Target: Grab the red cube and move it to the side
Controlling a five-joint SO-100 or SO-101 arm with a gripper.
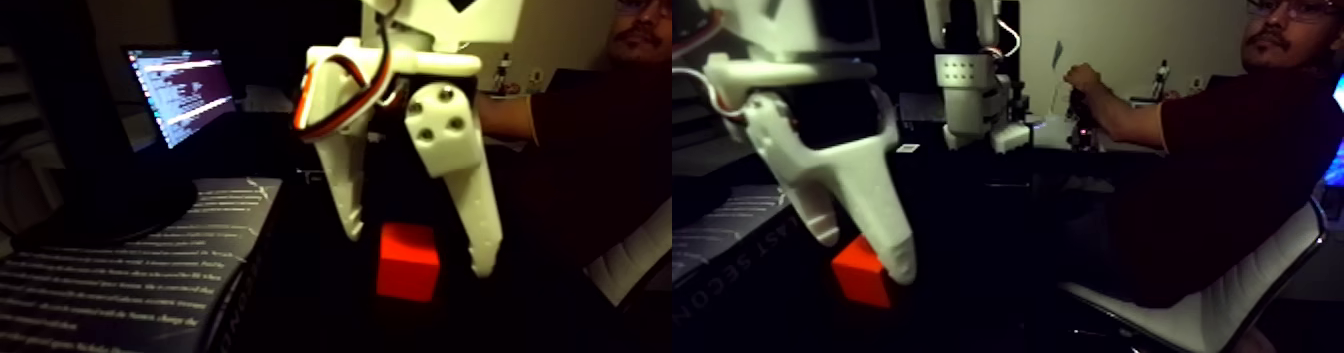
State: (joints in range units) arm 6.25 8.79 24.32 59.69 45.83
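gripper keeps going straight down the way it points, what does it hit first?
Most likely the red cube: the open gripper points down with its fingertips either side of the cube, which sits in the gap. Going on, the palm would meet the cube's top, or the fingertips the dark surface; depth is unclear.

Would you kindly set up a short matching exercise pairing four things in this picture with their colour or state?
Things:
1. red cube
2. gripper
3. laptop screen
4. person's hand

States:
A. lit, showing lines of text
B. open, white fingers either side of the cube
C. bright red-orange, on the dark table
D. raised, gripping a handle beside another white arm

Pairs: 1-C, 2-B, 3-A, 4-D
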